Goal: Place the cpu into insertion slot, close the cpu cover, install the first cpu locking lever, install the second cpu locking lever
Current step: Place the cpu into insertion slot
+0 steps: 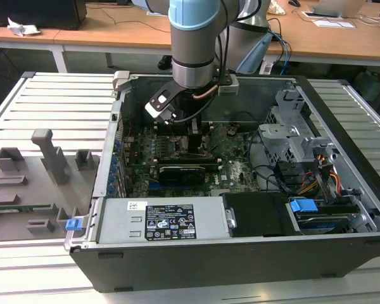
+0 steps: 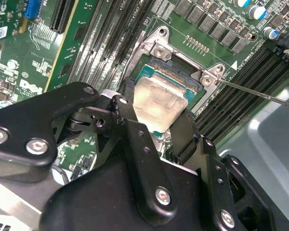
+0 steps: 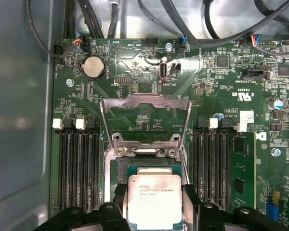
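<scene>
The gripper point(image 3: 154, 196) is clamped on the cpu point(image 3: 154, 204), one black finger point(image 3: 119, 195) against each of two opposite edges. It holds the chip over the insertion slot point(image 3: 135, 166), and a dark strip of the socket shows past the chip's edge. I cannot tell whether the chip is seated.

The cpu cover point(image 3: 144, 101) stands swung open beyond the slot, with its window showing green board. In the second wrist view a thin locking lever point(image 2: 260, 95) runs out from the socket's corner, clear of the chip. Rows of long black memory slots point(image 3: 77, 163) run close along both sides of the socket, just outside the fingers.

In the exterior view the arm point(image 1: 193, 44) reaches down into the far middle of the open computer case point(image 1: 342, 253). A long black card point(image 1: 183, 171) lies just on the near side of the gripper, and the power supply point(image 1: 171, 221) fills the near edge. A drive cage point(image 1: 291, 126) and loose cables point(image 1: 272, 177) crowd the exterior view's right. A grey fixture tray point(image 1: 25, 183) sits outside the case on that view's left.
</scene>
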`<action>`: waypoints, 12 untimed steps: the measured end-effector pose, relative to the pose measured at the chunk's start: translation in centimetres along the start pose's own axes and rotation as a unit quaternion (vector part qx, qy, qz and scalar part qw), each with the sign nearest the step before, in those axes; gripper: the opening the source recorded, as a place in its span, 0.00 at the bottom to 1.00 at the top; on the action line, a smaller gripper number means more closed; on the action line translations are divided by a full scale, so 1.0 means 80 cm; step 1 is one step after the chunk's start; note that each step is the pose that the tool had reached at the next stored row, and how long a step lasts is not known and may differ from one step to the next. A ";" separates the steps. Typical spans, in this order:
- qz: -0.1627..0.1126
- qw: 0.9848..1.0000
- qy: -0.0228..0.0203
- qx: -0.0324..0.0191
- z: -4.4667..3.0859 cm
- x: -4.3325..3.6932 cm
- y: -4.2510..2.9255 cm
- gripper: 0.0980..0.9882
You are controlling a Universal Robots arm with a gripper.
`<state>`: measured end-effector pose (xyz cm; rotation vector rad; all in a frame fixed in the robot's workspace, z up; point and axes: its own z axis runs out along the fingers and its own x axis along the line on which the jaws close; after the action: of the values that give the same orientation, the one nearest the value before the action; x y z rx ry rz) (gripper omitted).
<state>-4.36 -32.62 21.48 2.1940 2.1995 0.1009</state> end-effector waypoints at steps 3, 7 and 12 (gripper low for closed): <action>0.000 1.000 0.000 0.000 0.0018 0.002 -0.0002 0.50; 0.000 1.000 0.000 0.000 0.0061 0.005 -0.0009 0.50; 0.008 1.000 -0.001 0.000 0.0111 0.006 -0.0013 0.50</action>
<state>-4.41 -32.08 20.60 2.2111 2.1816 0.1004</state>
